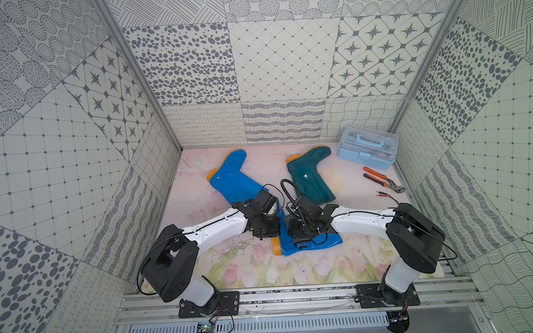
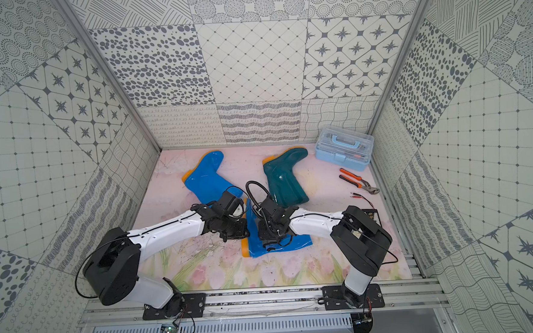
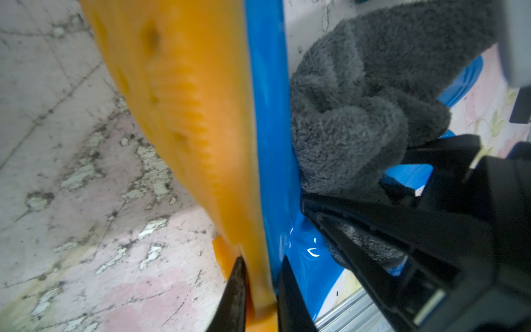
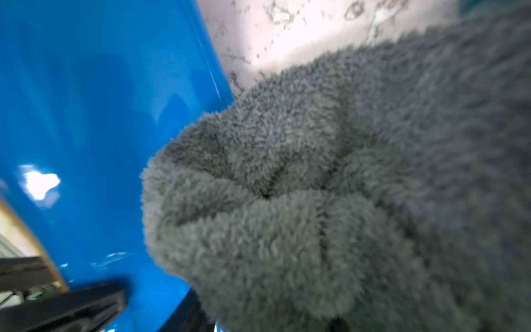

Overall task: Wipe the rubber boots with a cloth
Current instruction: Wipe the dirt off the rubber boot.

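A bright blue rubber boot [image 1: 325,242] [image 2: 297,242] lies at the middle front, its orange sole [image 3: 184,100] turned toward the left arm. My left gripper [image 3: 263,264] [image 1: 270,233] is shut on the edge of that sole. The dark grey cloth [image 3: 359,115] [image 4: 316,201] is bunched against the boot's blue side, between the fingers [image 3: 373,221] of my right gripper [image 1: 297,237]. It hides the jaws in the right wrist view. A second blue boot [image 1: 231,178] and a dark teal boot [image 1: 309,174] lie further back. Both top views show only a little of the cloth.
A light blue toolbox [image 1: 367,149] stands at the back right. Orange-handled pliers [image 1: 381,180] and thin test leads [image 1: 389,195] lie in front of it. Patterned walls close in the left, right and back sides of the flowered mat [image 1: 248,268].
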You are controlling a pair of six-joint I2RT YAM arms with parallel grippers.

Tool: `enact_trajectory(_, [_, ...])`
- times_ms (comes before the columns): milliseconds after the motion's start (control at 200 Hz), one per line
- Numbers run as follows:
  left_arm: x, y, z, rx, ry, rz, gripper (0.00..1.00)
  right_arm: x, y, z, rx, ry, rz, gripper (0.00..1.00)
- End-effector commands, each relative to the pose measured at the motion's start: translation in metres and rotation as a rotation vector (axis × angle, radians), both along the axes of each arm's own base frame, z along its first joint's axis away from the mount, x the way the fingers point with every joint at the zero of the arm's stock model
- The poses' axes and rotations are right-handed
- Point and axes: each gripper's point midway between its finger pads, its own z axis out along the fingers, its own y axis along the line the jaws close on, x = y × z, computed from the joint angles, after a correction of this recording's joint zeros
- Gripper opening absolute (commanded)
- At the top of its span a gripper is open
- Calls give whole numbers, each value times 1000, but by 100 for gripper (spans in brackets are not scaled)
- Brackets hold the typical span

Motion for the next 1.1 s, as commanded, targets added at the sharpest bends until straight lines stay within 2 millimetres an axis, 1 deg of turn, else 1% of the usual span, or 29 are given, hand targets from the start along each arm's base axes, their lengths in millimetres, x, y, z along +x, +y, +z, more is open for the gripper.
enact_trajectory(0, [-6,-6,-20,1,5,-24,13,-25,22,-40,12,98,66,24])
enact_trajectory(10, [-7,-5,-21,2,7,-25,13,-25,21,-41,7,99,65,22])
enact_trajectory(15, [-7,-5,-21,3,8,-24,13,-26,19,-43,-1,101,63,19])
enact_trajectory(40, [-8,-4,-23,8,12,-24,12,-28,12,-47,-26,109,53,11])
enact_trajectory(95, [-9,-2,-26,24,18,-24,8,-30,-7,-54,-85,119,26,0])
enact_trajectory(135, [-9,1,-29,42,20,-23,5,-30,-25,-57,-109,130,-12,0])
enact_trajectory(195, [-10,5,-30,58,17,-20,0,-32,-59,-61,-134,151,-91,0])
enact_trajectory(220, [-10,6,-30,61,17,-23,0,-33,-75,-63,-145,160,-125,0])
enact_trajectory(275, [-11,7,-30,58,14,-27,0,-34,-104,-60,-163,153,-178,0])
enact_trajectory(315, [-12,6,-30,51,11,-34,0,-34,-117,-56,-167,139,-194,0])
enact_trajectory(335, [-12,5,-30,44,12,-38,0,-34,-120,-53,-164,128,-191,0])
enact_trajectory(385, [-14,3,-32,28,14,-46,0,-32,-119,-45,-137,99,-174,0])
enact_trajectory(460, [-13,-1,-31,5,12,-52,0,-29,-104,-34,-53,79,-155,0])
enact_trajectory(495, [-13,-3,-31,1,13,-58,0,-27,-94,-29,-16,72,-144,2])
enact_trajectory(555, [-13,-4,-31,0,15,-57,0,-22,-78,-17,22,47,-108,11])
enact_trajectory(610, [-11,-5,-30,-5,13,-56,0,-17,-66,-4,19,10,-69,18])
enact_trajectory(680, [-11,-7,-28,-16,10,-55,0,-12,-55,11,1,-35,-21,30])
enact_trajectory(715, [-10,-8,-27,-22,8,-55,0,-10,-52,15,-15,-55,-5,35])
enact_trajectory(780, [-10,-10,-26,-29,7,-57,0,-6,-49,14,-40,-56,2,47])
enact_trajectory(870, [-11,-9,-26,-28,7,-57,0,-5,-52,-1,-83,-25,-19,63])
enact_trajectory(940, [-11,-9,-25,-34,5,-55,0,-8,-53,-13,-93,-10,-36,71])
enact_trajectory(985, [-12,-10,-25,-42,6,-55,0,-11,-51,-20,-73,0,-36,71])
enact_trajectory(1020, [-13,-10,-25,-50,5,-55,0,-15,-47,-24,-40,13,-29,69])
enact_trajectory(1055, [-14,-10,-24,-57,6,-54,0,-17,-39,-28,18,21,-11,61])
enact_trajectory(1095, [-15,-9,-24,-61,6,-52,0,-21,-30,-29,78,24,24,42])
